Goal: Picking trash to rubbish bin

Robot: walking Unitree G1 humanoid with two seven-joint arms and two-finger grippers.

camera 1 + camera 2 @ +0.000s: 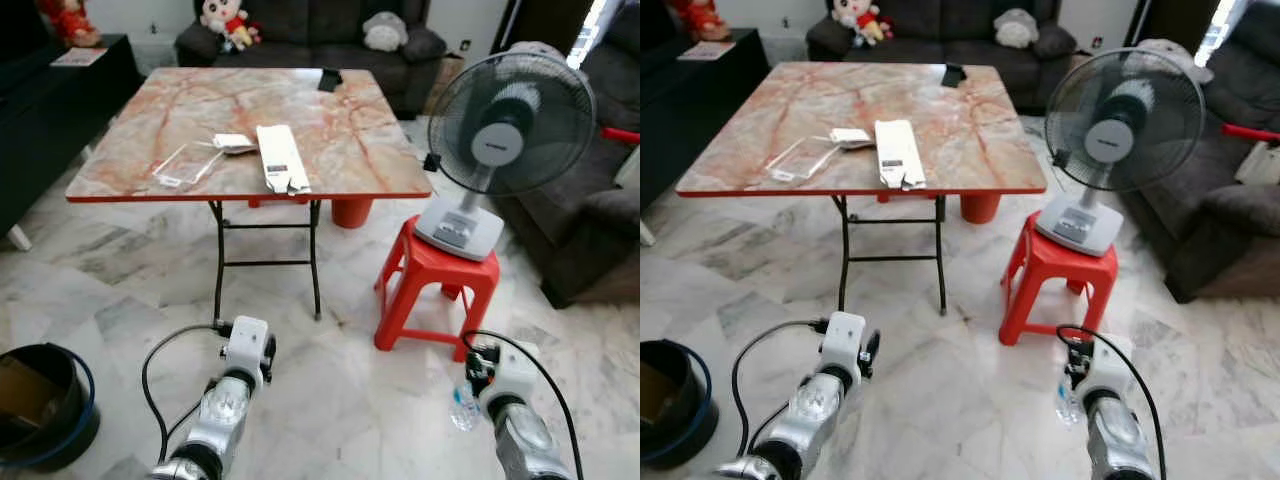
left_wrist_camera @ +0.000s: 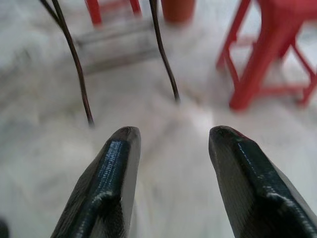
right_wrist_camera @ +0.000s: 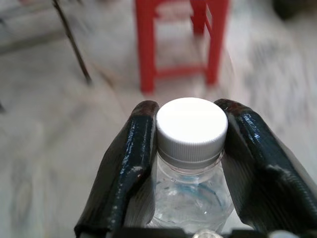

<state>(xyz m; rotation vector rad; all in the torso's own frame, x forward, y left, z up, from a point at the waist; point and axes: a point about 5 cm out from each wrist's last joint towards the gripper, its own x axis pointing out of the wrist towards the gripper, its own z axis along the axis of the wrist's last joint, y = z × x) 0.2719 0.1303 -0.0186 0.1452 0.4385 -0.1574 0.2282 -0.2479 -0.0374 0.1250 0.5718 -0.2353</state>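
Observation:
A clear plastic bottle with a white cap is held between the two black fingers of my right gripper, which is shut on it. In the eye views the bottle hangs low at the right, just left of my right wrist. My left gripper is open over bare marble floor, nothing between its fingers. A black rubbish bin with a blue rim stands on the floor at the far left. On the marble table lie a white wrapper, a clear plastic sleeve and a small white packet.
A red stool with a white fan on it stands at the right. Dark sofas line the back and the right side. An orange pot sits under the table. A black cabinet stands at the left.

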